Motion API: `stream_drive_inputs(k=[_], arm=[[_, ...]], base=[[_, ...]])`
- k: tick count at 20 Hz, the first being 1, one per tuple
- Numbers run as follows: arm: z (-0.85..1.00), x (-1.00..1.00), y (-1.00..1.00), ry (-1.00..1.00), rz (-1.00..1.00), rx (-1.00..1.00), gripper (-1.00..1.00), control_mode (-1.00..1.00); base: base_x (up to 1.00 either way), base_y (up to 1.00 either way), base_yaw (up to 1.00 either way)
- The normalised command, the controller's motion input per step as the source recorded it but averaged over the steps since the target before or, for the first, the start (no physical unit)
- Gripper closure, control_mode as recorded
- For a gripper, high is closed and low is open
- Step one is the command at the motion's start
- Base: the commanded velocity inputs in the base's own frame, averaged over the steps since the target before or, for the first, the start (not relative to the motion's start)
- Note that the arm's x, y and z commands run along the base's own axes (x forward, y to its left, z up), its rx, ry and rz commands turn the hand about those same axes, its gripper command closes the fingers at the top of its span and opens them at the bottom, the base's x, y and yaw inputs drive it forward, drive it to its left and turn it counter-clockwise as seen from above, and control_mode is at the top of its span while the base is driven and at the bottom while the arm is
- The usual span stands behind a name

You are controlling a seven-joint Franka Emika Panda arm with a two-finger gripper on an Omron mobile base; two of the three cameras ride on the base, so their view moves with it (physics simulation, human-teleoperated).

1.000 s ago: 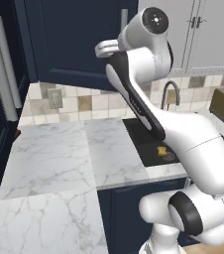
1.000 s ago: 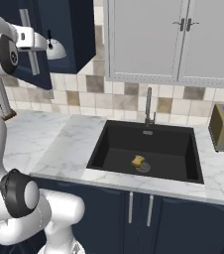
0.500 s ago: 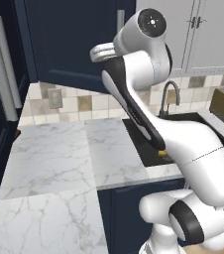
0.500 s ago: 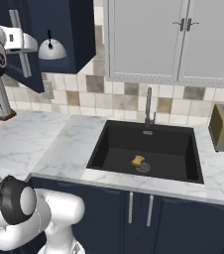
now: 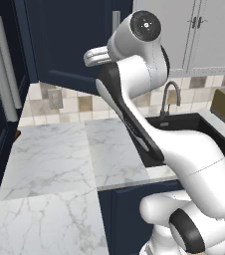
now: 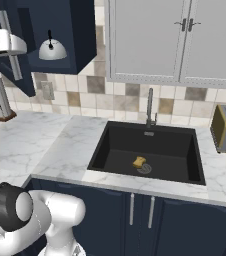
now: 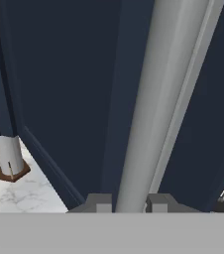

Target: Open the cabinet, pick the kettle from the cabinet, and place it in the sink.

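Navy cabinet (image 6: 55, 30) door ajar; claw (image 7: 128, 203) clamps bar handle (image 7: 143, 99).

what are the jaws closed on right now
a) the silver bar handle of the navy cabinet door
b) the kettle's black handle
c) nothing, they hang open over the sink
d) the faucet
a: in the hand view the gripper has its jaws on either side of the silver bar handle of the cabinet door, while the kettle sits inside, apart from the hand.
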Motion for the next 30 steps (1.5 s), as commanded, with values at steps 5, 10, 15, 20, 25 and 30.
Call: stream_drive_inputs(k=[5,10,15,20,25,30], arm=[[0.0,-0.21,0.46,0.0,0.0,-0.02,1.0,-1.0],[0.0,-0.14,0.42,0.0,0.0,0.0,1.0,-1.0],[0.0,-0.11,0.38,0.0,0.0,0.0,1.0,-1.0],[-0.02,-0.05,0.25,0.02,0.0,0.01,1.0,-1.0],[-0.04,-0.01,0.22,0.01,0.0,0.01,1.0,-1.0],[-0.06,0.0,0.13,0.02,0.0,0.0,1.0,-1.0]], base=[[0.0,0.0,0.0],[0.0,0.0,0.0],[0.0,0.0,0.0],[0.0,0.0,0.0],[0.0,0.0,0.0],[0.0,0.0,0.0]])
